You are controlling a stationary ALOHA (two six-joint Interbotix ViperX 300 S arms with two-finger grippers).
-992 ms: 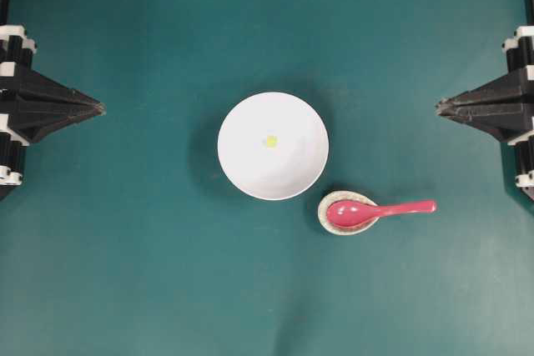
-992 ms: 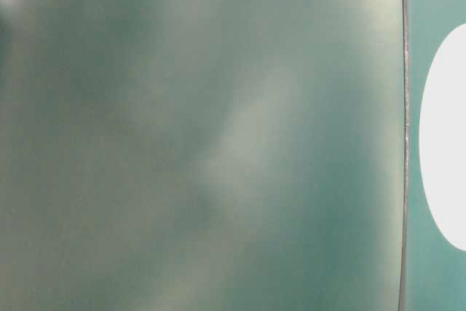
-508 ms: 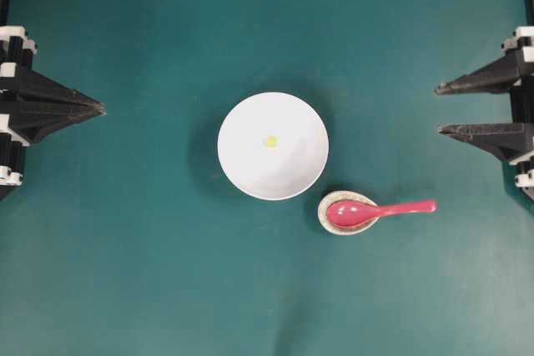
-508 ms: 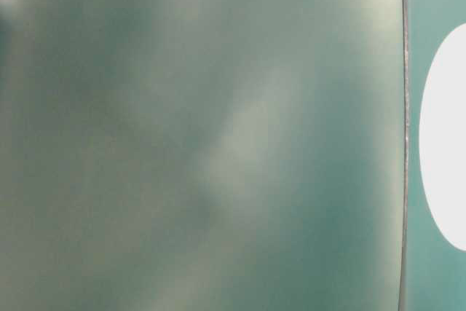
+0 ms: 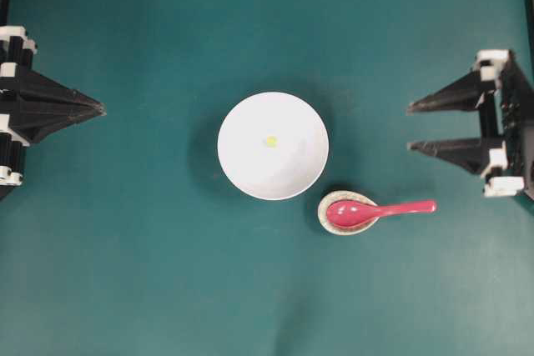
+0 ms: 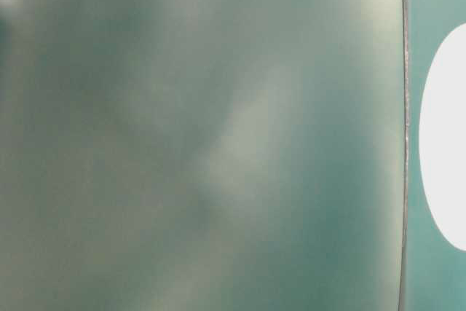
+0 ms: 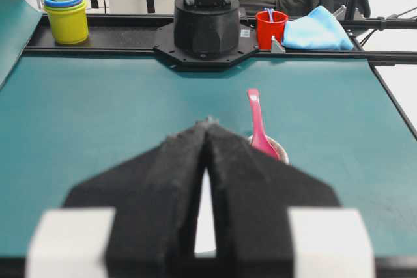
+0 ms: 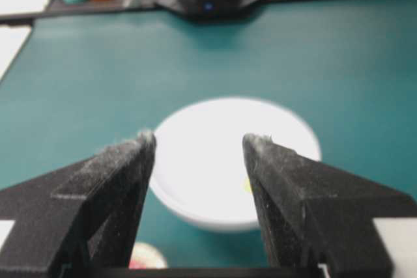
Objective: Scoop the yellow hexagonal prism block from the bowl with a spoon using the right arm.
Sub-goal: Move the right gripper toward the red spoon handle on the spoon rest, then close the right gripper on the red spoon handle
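Your overhead view alone shows the tiny yellow hexagonal block (image 5: pixel 270 141) in the glossy white bowl (image 5: pixel 273 181) at centre, the pink-red spoon (image 5: pixel 375 211) lower right on a small speckled spoon rest, right gripper (image 5: pixel 410 127) spread, left gripper (image 5: pixel 100 108) pressed together

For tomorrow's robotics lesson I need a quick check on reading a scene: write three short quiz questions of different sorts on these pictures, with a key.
1. True or false: the spoon lies inside the bowl.
2. Which end effector stands open? A) the left end effector B) the right end effector
3. Fill in: the yellow block lies in the ____.

Key: 1. False; its scoop rests on the small speckled spoon rest beside the bowl. 2. B; the left one is shut. 3. bowl.
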